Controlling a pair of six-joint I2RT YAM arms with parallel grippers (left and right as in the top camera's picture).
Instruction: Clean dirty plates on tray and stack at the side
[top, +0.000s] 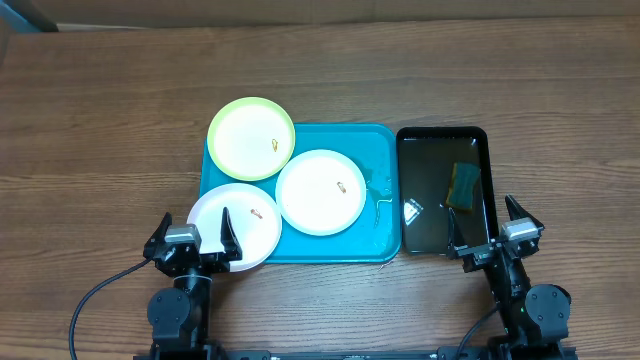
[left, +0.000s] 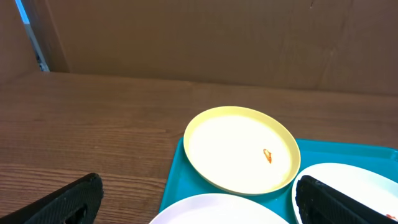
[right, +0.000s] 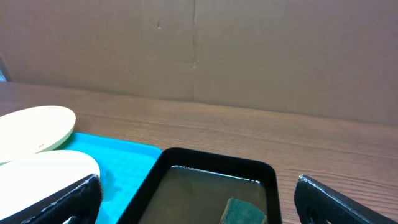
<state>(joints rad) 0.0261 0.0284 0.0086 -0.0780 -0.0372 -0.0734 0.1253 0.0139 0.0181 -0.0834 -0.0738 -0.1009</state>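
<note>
The turquoise tray (top: 375, 225) lies mid-table. A yellow-green plate (top: 251, 138) with an orange speck overlaps its far left corner. A white plate (top: 320, 191) sits in the tray's middle. Another white plate (top: 236, 226) overhangs its near left corner. My left gripper (top: 194, 240) is open and empty at the near edge, over that near plate; the left wrist view shows the yellow-green plate (left: 241, 149) ahead. My right gripper (top: 491, 233) is open and empty at the near end of the black tray (top: 441, 140).
The black tray holds water and a green-yellow sponge (top: 463, 186), which also shows in the right wrist view (right: 244, 213). A puddle of water (top: 381, 205) lies on the turquoise tray's right side. A brown cardboard wall (right: 249, 50) stands behind the table.
</note>
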